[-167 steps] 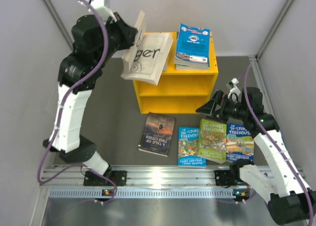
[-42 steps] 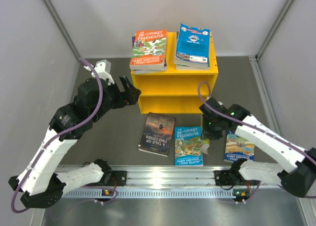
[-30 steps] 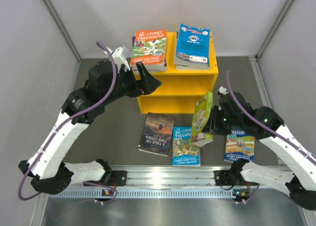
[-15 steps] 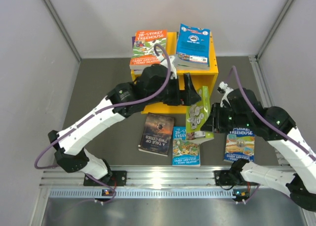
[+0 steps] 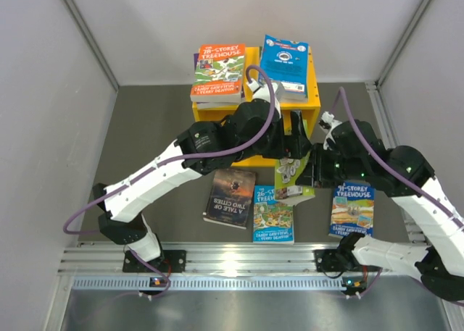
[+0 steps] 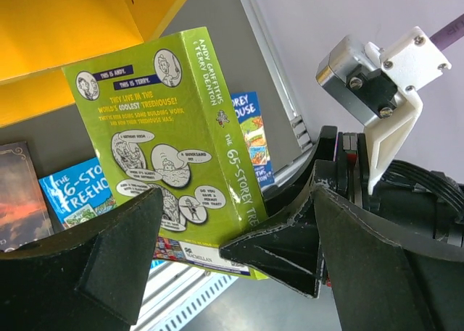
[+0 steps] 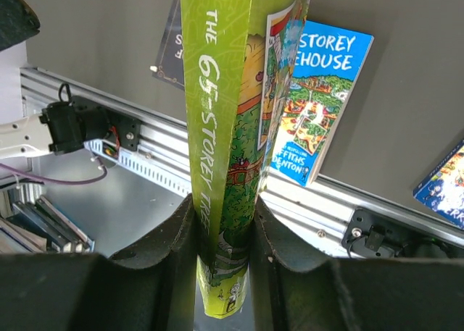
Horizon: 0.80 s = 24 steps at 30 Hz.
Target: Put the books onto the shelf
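Green and thin, the cartoon-covered paperback (image 7: 217,92) stands on end in the air just in front of the bright yellow open-fronted shelf (image 5: 313,85). Our right gripper (image 7: 221,215) pinches its lower end, jaws narrow and clamped across spine and cover. We judge it is held upright to offer its faces to our left gripper (image 6: 235,193), which spreads wide with a finger to each side and has not closed. A dark-covered paperback (image 5: 230,197) and two blue cartoon paperbacks (image 5: 273,215) (image 5: 352,209) lie flat on the grey table (image 5: 159,128). An orange-topped stack (image 5: 220,70) and a blue-topped stack (image 5: 284,56) sit on the shelf's top.
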Tool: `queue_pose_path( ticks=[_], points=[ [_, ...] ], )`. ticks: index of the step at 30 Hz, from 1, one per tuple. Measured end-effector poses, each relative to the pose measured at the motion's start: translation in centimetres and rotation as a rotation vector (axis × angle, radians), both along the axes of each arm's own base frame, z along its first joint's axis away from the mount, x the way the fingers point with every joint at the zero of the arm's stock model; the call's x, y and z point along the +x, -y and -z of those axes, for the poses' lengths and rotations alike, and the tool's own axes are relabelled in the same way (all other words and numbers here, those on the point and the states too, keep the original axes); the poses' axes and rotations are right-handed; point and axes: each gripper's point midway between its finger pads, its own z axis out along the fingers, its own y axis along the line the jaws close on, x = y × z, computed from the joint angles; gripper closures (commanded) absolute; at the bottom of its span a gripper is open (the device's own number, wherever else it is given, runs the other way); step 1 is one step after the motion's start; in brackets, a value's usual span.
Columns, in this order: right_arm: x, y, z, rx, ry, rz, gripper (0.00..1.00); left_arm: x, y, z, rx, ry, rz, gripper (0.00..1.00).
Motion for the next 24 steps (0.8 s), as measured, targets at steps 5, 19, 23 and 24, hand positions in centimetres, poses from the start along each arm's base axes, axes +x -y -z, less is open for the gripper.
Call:
queue_pose_path(
  ticks=[5,19,23,24],
  points=[
    [0.2,-0.1,-0.7,0.015,0.017,0.002,1.0,0.2,-0.2,-0.7,-0.018,0.001,-0.061,0.11],
    [-0.4,-0.7,-2.3,0.095,0.063,-0.038,1.0,3.0,-1.3,-2.0,-0.033,0.051,-0.203,0.11],
    [-1.3,-0.9,-3.5,0.147,0.096,-0.085,1.0,5.9,-2.3,-0.6,0.011,0.067,-0.301,0.12],
    [-1.4,-0.8,-3.4,0.146,0.095,-0.087,1.0,6.1,-2.2,-0.4,0.016,0.068,-0.307,0.13]
  ],
)
